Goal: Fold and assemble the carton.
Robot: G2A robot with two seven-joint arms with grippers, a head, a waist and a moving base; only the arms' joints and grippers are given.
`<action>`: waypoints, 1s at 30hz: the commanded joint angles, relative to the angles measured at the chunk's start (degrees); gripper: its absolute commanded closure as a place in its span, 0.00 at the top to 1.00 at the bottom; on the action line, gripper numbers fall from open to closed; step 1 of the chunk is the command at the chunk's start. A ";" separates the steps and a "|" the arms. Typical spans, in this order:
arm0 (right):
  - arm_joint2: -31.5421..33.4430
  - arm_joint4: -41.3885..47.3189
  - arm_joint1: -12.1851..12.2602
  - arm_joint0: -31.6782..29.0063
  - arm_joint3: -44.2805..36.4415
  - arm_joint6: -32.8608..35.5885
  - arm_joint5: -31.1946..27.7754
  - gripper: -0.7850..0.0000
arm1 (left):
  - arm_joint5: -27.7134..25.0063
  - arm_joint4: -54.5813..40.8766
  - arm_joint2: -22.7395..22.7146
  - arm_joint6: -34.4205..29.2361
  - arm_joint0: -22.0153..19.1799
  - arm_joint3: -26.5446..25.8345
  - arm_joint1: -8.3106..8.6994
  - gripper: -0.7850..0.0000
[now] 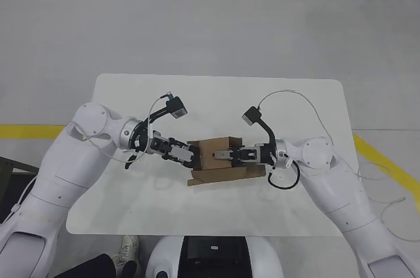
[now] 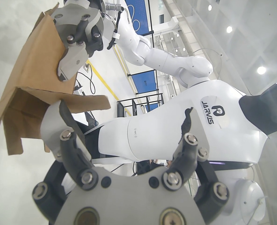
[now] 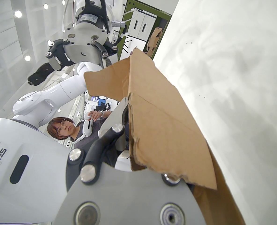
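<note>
The carton [image 1: 211, 156] is only half-opened: fingers of the right gripper [image 1: 235, 154] clamp 1 side, while those of the left gripper [image 2: 123, 112] are spread wide. Folding it shut appears not yet done.

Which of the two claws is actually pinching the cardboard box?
The right gripper: it is clamped on the carton's side wall. The left gripper stands wide open, gripping nothing.

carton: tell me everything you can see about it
The carton is plain brown corrugated cardboard, only partly folded: walls bent at creases, flaps sticking out loose, some edges ragged. It is held tilted over the middle of the white table, between both arms. The right gripper has its jaws shut on one wall; the left gripper, jaws open, touches a flap with one jaw.
</note>
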 commanded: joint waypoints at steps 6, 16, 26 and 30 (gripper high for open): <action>0.12 -0.74 0.05 -0.30 -0.64 -0.20 0.30 0.00 | 0.20 0.08 0.76 0.70 -0.73 -0.02 -0.72 1.00; -0.11 -1.97 -0.04 -0.36 -1.20 -1.16 0.71 0.00 | 0.25 -0.70 2.28 1.52 -1.65 0.15 -2.00 1.00; 0.52 -1.86 -0.02 -1.14 -2.18 -2.75 0.58 0.00 | 0.29 0.34 4.21 2.07 -2.69 2.24 -3.35 1.00; 1.52 -1.07 0.14 -1.71 -2.22 -3.31 0.47 0.00 | -0.10 0.14 2.95 1.80 -2.44 2.81 -3.24 1.00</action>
